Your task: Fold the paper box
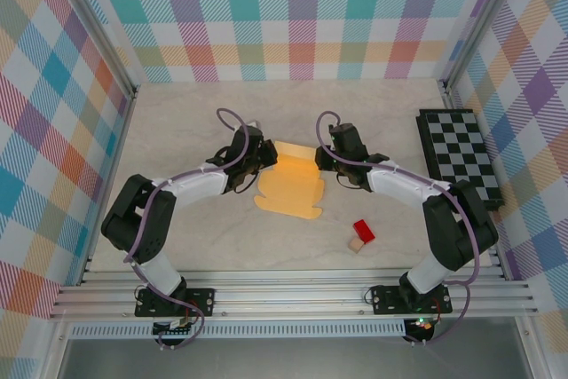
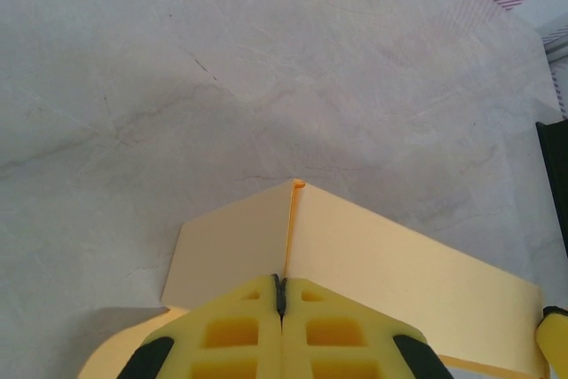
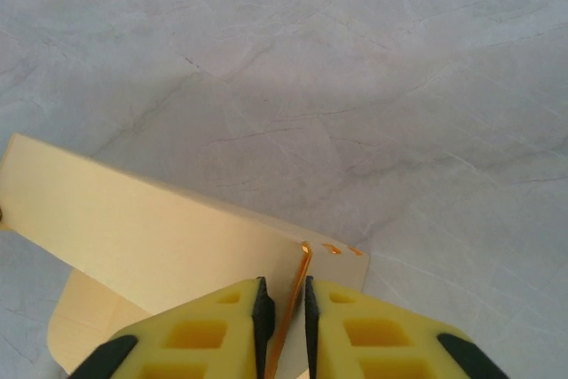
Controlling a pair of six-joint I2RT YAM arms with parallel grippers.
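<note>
1 paper box [image 1: 289,185] lies near the middle of the bench [image 1: 177,130], between the 2 arms: a pale orange-yellow sheet, its near part flat with a notched edge, its far part raised into upright panels. The left pincer [image 1: 258,160] is at the box's left side. In the left wrist view, the left pincer [image 2: 280,285] has its 2 yellow fingers [image 2: 235,330] pressed together on the box [image 2: 408,268], pinching it where 2 upright panels meet at a corner. The right pincer [image 1: 329,159] is at the box's right side. In the right wrist view, the right pincer [image 3: 284,295] has its 2 fingers [image 3: 364,335] a narrow slit apart, with 1 panel edge of the box [image 3: 160,228] standing in the slit; I cannot tell whether they press it. Right of the box lie 1 red block [image 1: 364,230] and 1 tan cube [image 1: 357,244], touching. 1 checkered board [image 1: 461,155] lies along the right wall.
</note>
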